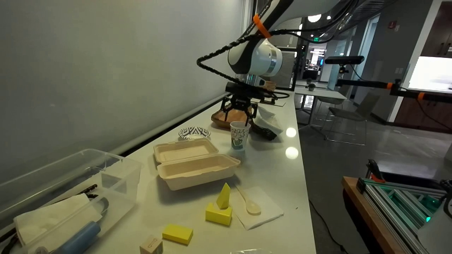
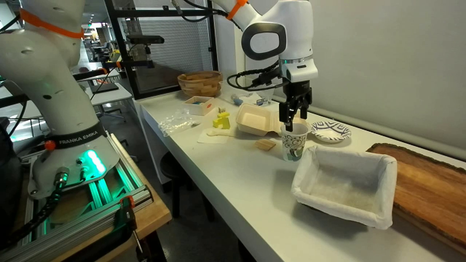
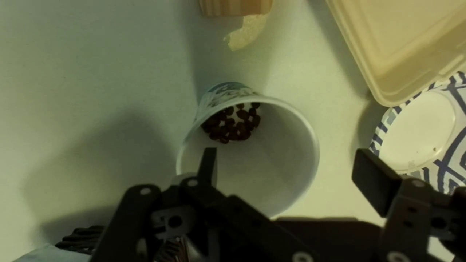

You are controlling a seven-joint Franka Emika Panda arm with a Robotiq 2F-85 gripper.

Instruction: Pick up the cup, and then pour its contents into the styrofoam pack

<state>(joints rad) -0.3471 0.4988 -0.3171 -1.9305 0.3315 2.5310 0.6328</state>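
Note:
The white paper cup (image 1: 239, 139) with a greenish print stands upright on the table in both exterior views (image 2: 293, 147). In the wrist view the cup (image 3: 271, 156) shows dark brown bean-like pieces at its bottom. My gripper (image 1: 236, 122) points down just above the cup. Its fingers are apart with nothing between them; in the wrist view (image 3: 287, 163) one finger overlaps the cup's mouth and the other is off to its right. The cream styrofoam pack (image 1: 201, 179) lies open beside the cup, its lid folded back; it also shows in an exterior view (image 2: 251, 129) and the wrist view (image 3: 358, 60).
A blue-patterned paper bowl (image 2: 331, 133) stands near the wall, close to the cup. A cloth-lined basket (image 2: 342, 214) and a wooden tray (image 2: 429, 182) are on the cup's other side. A small wooden piece (image 2: 265, 144), yellow blocks (image 1: 219, 214) and a spoon (image 1: 253, 207) also lie around.

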